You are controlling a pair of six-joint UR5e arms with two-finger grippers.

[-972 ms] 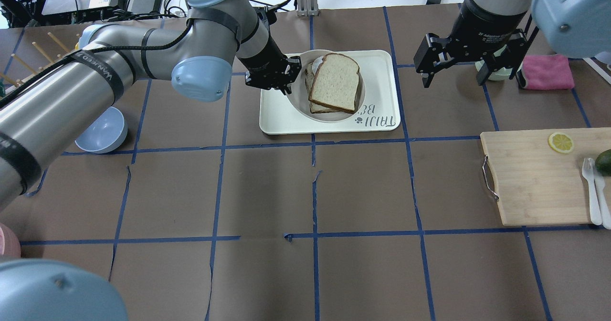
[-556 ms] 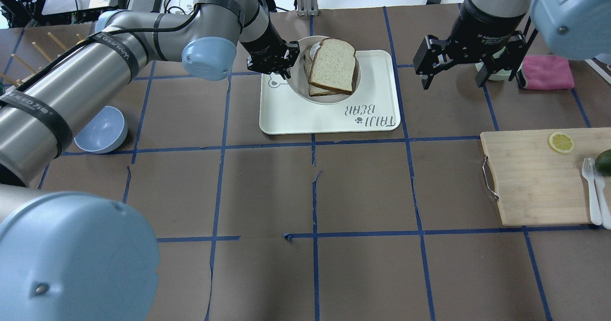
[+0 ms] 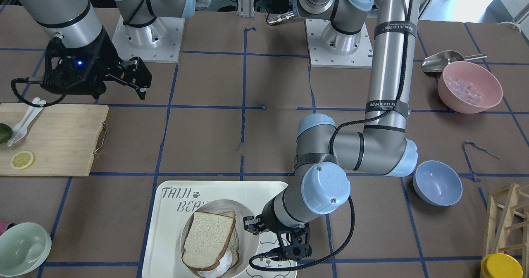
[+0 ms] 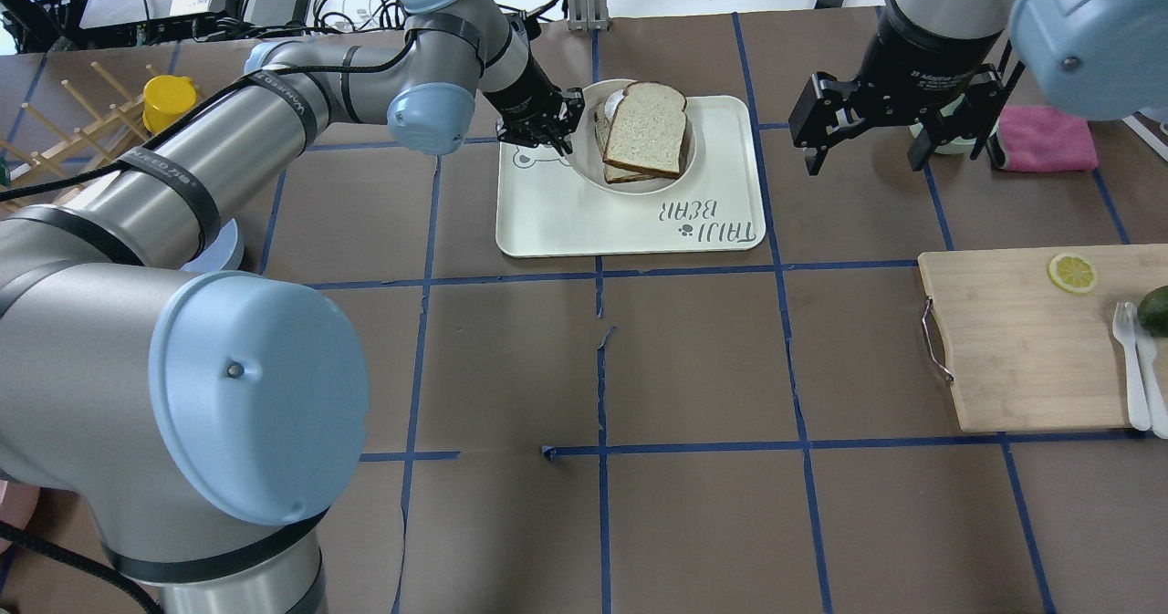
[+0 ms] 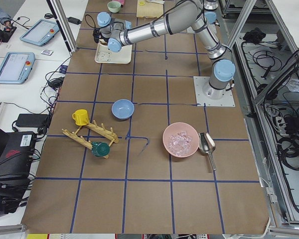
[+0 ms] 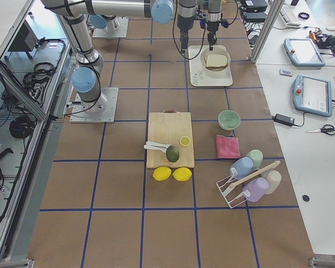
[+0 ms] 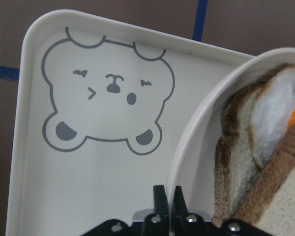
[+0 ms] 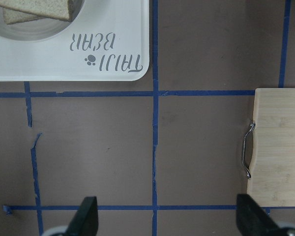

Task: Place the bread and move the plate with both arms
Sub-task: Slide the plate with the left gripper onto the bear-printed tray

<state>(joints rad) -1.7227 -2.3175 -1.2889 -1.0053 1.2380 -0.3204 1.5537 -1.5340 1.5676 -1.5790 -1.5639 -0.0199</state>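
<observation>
Tray (image 4: 566,222) lettering "TAIJI BEAR"; left pincer (image 4: 557,142) pinching plate (image 4: 632,188) rim; right pincer (image 4: 862,153) spread wide.

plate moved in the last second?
Yes. Against the tray, the plate has slid toward the tray's far edge, away from the robot. The BEAR lettering that it partly covered now shows in full.

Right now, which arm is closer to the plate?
Left. The left fingers pinch the rim of the plate on the tray; the right fingers hang open over the table, apart from it.
</observation>
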